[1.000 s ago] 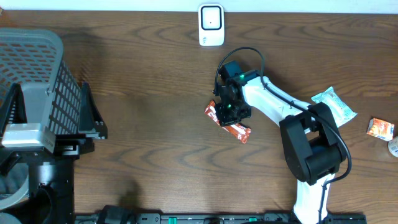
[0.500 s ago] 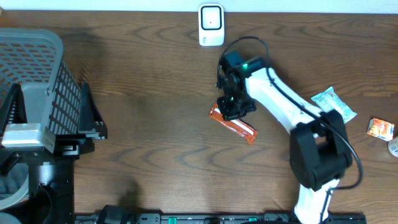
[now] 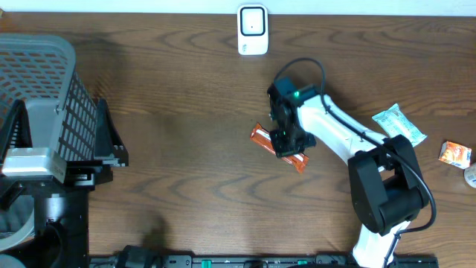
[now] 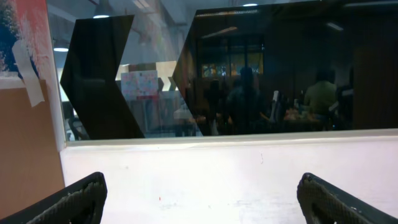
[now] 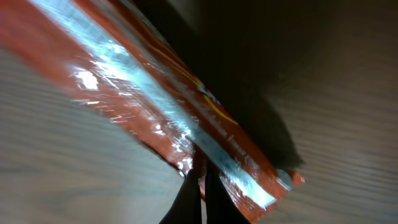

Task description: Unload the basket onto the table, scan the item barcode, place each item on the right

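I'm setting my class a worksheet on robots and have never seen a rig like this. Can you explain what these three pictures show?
These are two robot arms at a wooden table. One picture looks down from above; the other two come from a camera on each wrist. From above, the right gripper is shut just above an orange snack packet, which its wrist camera shows close up. The left gripper is open and empty, facing a window. Also there: a white scanner, a grey basket on the left, a green-white packet and a small orange packet.
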Robot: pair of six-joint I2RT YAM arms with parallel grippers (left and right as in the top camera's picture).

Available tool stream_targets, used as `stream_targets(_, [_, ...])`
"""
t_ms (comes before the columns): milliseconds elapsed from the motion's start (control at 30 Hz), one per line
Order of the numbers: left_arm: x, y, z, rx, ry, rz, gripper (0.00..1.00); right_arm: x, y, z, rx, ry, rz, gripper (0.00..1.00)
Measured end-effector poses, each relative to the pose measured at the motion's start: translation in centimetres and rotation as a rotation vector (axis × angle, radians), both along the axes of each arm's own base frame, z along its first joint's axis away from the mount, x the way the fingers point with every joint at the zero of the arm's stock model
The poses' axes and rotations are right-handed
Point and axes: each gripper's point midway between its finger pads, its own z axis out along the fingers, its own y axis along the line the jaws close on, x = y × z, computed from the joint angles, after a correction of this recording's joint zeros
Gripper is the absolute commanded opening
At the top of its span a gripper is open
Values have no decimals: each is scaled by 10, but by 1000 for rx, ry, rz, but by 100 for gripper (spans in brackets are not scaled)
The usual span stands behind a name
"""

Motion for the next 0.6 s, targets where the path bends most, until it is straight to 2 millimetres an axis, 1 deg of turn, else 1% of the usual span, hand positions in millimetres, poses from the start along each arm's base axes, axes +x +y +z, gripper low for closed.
stream_targets(100, [0,0,0,0,0,0,98,-11,-5,-9,-15,29,-8,1])
stream_targets(167, [0,0,0,0,0,0,98,-15,-7,-9,-23,42,-11,1])
stream_targets(267, [0,0,0,0,0,0,98,-20,-10,-4,-37,70,-11,1])
stream_targets(333, [0,0,0,0,0,0,98,-20,-10,5,-43,79,-14,1])
stream_targets(400, [0,0,0,0,0,0,98,-16,-9,16,-34,60,-14,1])
stream_targets(500, [0,0,0,0,0,0,98,-10,-6,41,-8,0,-13,1])
stream_targets(533, [0,0,0,0,0,0,98,-8,-7,54,1,-36,-13,1])
stream_targets(600, [0,0,0,0,0,0,98,-5,-8,64,6,-72,-13,1])
